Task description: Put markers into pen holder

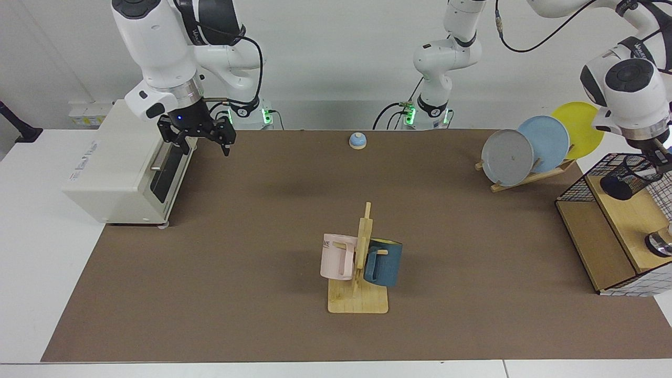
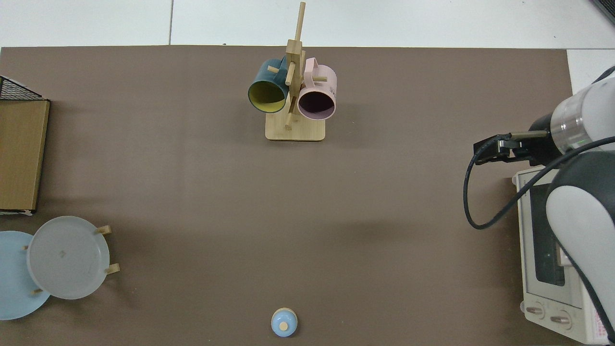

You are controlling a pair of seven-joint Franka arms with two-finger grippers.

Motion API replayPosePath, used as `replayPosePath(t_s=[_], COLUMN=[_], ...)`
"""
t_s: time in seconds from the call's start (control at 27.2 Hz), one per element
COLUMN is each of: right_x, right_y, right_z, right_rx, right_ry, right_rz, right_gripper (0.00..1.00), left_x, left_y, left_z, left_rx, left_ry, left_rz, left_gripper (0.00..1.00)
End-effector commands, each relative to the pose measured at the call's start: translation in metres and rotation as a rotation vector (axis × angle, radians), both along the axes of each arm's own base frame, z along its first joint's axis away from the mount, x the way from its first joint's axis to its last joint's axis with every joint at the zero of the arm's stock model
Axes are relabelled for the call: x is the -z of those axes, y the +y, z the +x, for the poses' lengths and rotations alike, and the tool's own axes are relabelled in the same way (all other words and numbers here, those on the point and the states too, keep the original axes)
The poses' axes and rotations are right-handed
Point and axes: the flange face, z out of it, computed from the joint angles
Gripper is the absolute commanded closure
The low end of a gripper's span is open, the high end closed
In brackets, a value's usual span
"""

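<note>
Frankly, I cannot tell the left tool's point(image 1: 662, 160) state above the pen holder point(image 1: 628, 177); the waiting right tool point(image 1: 202, 137) stands apart; the pink mug point(image 1: 337, 256) reads "ME".

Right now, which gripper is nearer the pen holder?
Left. The left gripper sits right at the pen holder on the wire shelf, just above its rim. The right gripper waits across the table, beside the toaster oven.
</note>
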Motion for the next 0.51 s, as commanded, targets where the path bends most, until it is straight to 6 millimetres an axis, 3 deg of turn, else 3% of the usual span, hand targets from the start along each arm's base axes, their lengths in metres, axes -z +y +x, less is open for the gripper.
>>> replayPosePath(t_s=[0.0,0.15,0.26,0.48], right_x=[-0.001,0.0,0.0,0.0], right_y=[0.0,0.0,0.0,0.0], right_z=[0.0,0.0,0.0,0.0], right_rx=[0.015,0.015,0.015,0.015], right_ry=[-0.014,-0.013,-0.013,-0.013], right_rz=[0.007,0.007,0.007,0.007], right_gripper=[0.0,0.0,0.0,0.0], left_x=[-0.03,-0.055,-0.081,-0.113], left_y=[0.0,-0.018,-0.037,-0.07], left_z=[0.001,0.003,0.004,-0.004], left_rx=[-0.023,-0.047,-0.075,-0.099], left_ry=[-0.059,-0.073,-0.106,-0.168], left_rz=[-0.026,-0.04,-0.117,-0.266], left_gripper=[0.3,0.26,0.07,0.0])
